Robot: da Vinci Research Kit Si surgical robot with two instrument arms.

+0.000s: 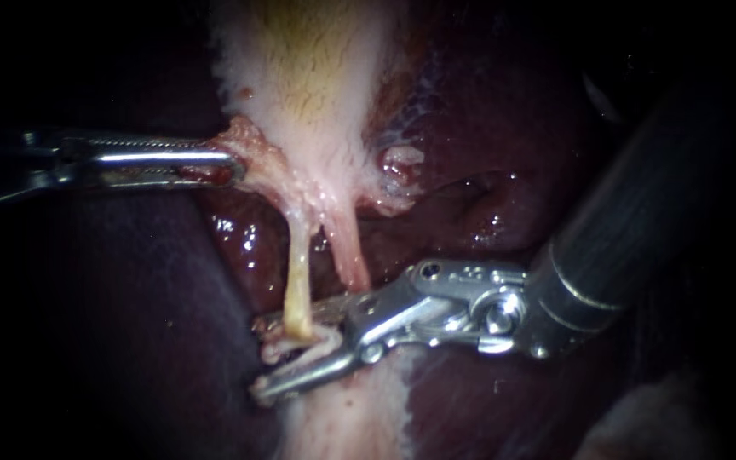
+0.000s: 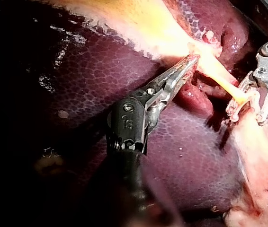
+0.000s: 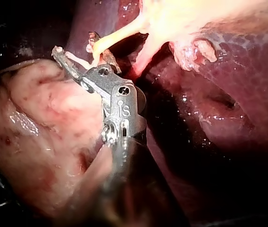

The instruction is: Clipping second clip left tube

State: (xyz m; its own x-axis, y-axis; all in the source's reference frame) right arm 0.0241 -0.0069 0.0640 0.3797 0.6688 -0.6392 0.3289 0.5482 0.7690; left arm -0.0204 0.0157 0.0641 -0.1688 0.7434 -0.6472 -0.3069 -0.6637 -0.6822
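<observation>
The pale gallbladder (image 1: 300, 77) hangs from the top of the endoscope view, and two tubes run down from its neck. The yellowish left tube (image 1: 297, 281) is apart from the pink right tube (image 1: 349, 255). My left instrument (image 1: 225, 166) is shut on the gallbladder's neck and holds it towards the left. My right instrument (image 1: 257, 359) stands open, its jaws straddling the lower end of the left tube. A pale clip (image 1: 300, 347) sits between them. In the left wrist view the same jaws (image 2: 244, 113) straddle the yellow tube (image 2: 221, 78).
Dark red liver (image 1: 487, 170) surrounds the tubes. A band of pale tissue (image 1: 342, 426) runs down below the right instrument's jaws. A small pale nub (image 1: 402, 162) sits on the liver to the right of the gallbladder's neck.
</observation>
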